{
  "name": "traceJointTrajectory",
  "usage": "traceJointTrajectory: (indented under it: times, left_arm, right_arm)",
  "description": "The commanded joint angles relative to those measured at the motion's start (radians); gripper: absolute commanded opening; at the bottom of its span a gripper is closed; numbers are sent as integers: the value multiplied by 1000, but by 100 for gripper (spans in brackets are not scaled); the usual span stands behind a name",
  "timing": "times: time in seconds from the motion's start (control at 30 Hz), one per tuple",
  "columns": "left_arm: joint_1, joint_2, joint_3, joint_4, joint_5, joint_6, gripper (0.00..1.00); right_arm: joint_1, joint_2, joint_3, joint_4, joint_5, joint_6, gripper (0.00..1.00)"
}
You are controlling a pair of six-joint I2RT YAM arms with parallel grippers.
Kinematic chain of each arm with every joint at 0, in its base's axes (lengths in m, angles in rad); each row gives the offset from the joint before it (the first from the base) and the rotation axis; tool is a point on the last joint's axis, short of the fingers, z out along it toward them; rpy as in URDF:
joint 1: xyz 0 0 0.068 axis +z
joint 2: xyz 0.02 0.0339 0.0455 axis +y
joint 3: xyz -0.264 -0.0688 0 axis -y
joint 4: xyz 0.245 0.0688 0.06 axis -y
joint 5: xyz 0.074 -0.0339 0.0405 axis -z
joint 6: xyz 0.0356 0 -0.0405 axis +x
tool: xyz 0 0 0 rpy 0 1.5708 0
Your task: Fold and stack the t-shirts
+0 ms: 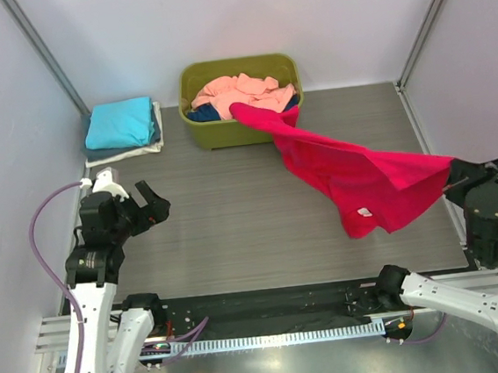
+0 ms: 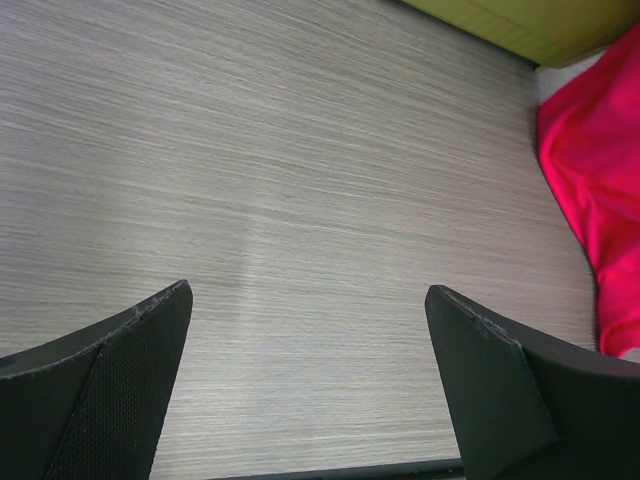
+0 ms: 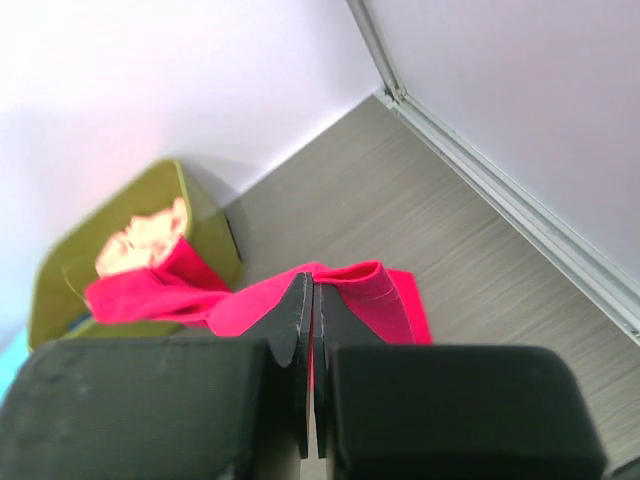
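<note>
Clamped tight in right gripper (image 3: 310, 300): edge of crimson t-shirt (image 1: 354, 176), strung from those fingers back into green tub (image 1: 218, 135). Left gripper (image 2: 310, 300) spread wide, gripping nothing; bare table (image 2: 300, 150) between its fingers. Beyond them, folded turquoise t-shirt (image 1: 119, 122).

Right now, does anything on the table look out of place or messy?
Only the crimson t-shirt: it drapes over the rim of the green tub and stretches to the shut right hand, one end inside among crumpled shirts. That probably fits being pulled out. The folded stack at the back left looks tidy.
</note>
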Motion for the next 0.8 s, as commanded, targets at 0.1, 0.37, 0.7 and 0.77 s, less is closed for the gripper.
traceJointTrajectory:
  times: [0.1,0.37,0.7,0.77]
  left_arm:
    - [1,22,22,29,-19,-12,100]
    - [-130,101,76,97,-88,-122,100]
    - [-566,538,114,402,-205,-233,100]
    - [-595,629,108,543,-156,-250,100]
  right_arm:
    - [0,-115,68,-190,228,153,1]
    - [75,-83,1,-14,156,-53,1]
    - [95,88,-185,26,-52,-100,1]
    - [95,107,-243,35,-88,-74,1]
